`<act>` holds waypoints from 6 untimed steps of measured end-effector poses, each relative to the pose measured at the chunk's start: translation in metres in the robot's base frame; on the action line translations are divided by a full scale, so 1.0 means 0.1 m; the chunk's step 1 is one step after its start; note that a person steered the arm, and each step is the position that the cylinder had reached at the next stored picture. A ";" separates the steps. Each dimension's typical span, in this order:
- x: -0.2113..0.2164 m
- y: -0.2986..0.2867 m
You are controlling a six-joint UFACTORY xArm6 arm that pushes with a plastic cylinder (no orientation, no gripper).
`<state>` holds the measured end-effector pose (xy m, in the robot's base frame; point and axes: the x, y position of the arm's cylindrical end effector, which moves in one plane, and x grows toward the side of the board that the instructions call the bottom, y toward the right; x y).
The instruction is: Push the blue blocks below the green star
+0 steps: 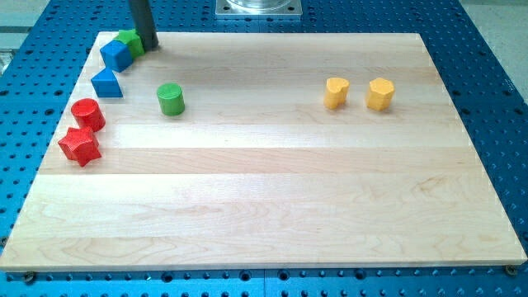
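Two blue blocks lie in the upper left of the frame: a blue cube (115, 54) touching the green star (132, 42) on its lower left, and a blue triangular block (107, 83) just below the cube. The rod has no jaws; its tip (149, 46) stands beside the star's right edge. Elsewhere on the bench (264, 206) are a green cylinder (170, 99), a red cylinder (87, 114), a red star (80, 146), and two yellow blocks (336, 92) (380, 94) at the right.

Straight dark rod; smooth, round; my tip (149, 47) plain.
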<state>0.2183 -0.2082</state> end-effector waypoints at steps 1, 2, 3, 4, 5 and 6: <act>-0.02 0.24; -0.26 0.13; -0.27 -0.44; -0.27 -0.94; -0.10 -0.93; 0.37 -0.58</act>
<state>0.2552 -0.2658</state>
